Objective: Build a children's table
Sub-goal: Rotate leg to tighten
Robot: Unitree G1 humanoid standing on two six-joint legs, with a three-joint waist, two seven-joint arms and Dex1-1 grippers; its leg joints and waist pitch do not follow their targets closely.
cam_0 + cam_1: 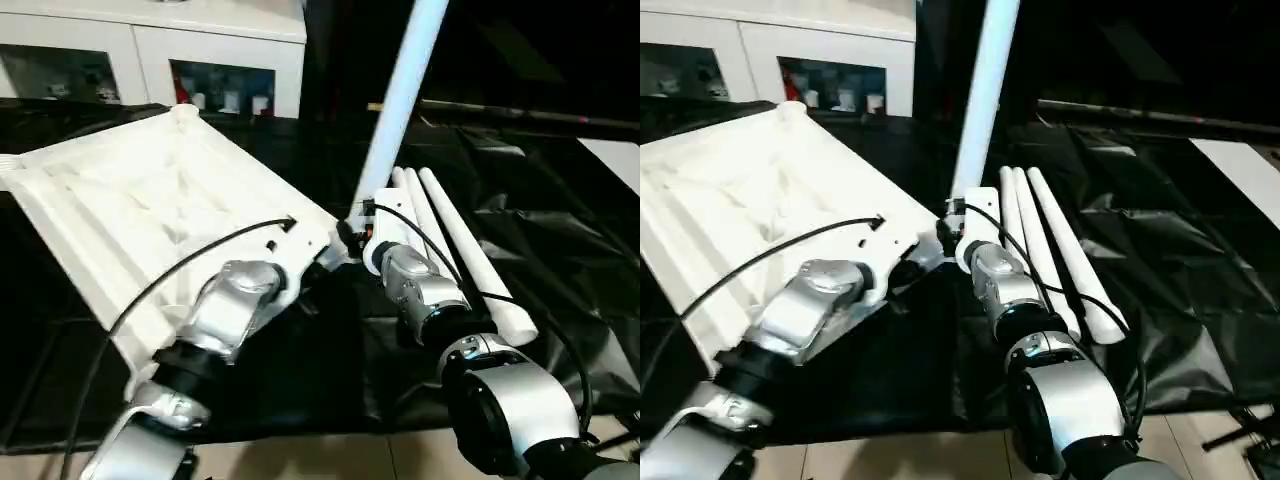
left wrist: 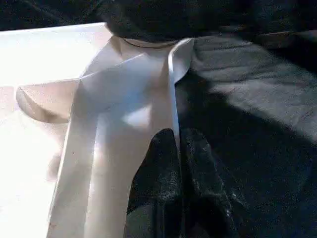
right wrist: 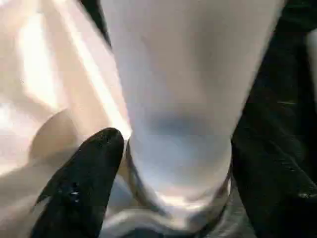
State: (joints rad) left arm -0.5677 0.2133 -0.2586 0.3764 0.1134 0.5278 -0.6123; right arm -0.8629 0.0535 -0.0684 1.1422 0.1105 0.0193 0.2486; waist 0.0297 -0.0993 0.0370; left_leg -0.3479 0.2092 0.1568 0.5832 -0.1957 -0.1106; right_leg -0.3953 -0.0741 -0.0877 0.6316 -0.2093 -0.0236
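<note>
One leg (image 1: 400,100) is standing up out of the near right corner socket of the upturned tabletop (image 1: 130,210), and three more legs (image 1: 470,250) are lying side by side on the black-draped work table (image 1: 560,260), just to the right of that corner. So I am judging the job as about a quarter done at best: the first leg is in its socket, though I cannot tell whether it is pushed fully home.

I am holding the tabletop's near edge with the left gripper (image 2: 178,148), whose fingers are clenched together on the thin white rim beside the socket. I am keeping the right gripper (image 3: 173,163) at the foot of the standing leg; its fingers (image 3: 84,173) are sitting on either side of the tube, but whether they are squeezing it or letting go I cannot tell.

The tabletop is lying ribbed side up, tilted across the left half of the table, with a white cabinet (image 1: 150,50) behind it. Three sockets are waiting for legs, and the table will then need turning upright.
</note>
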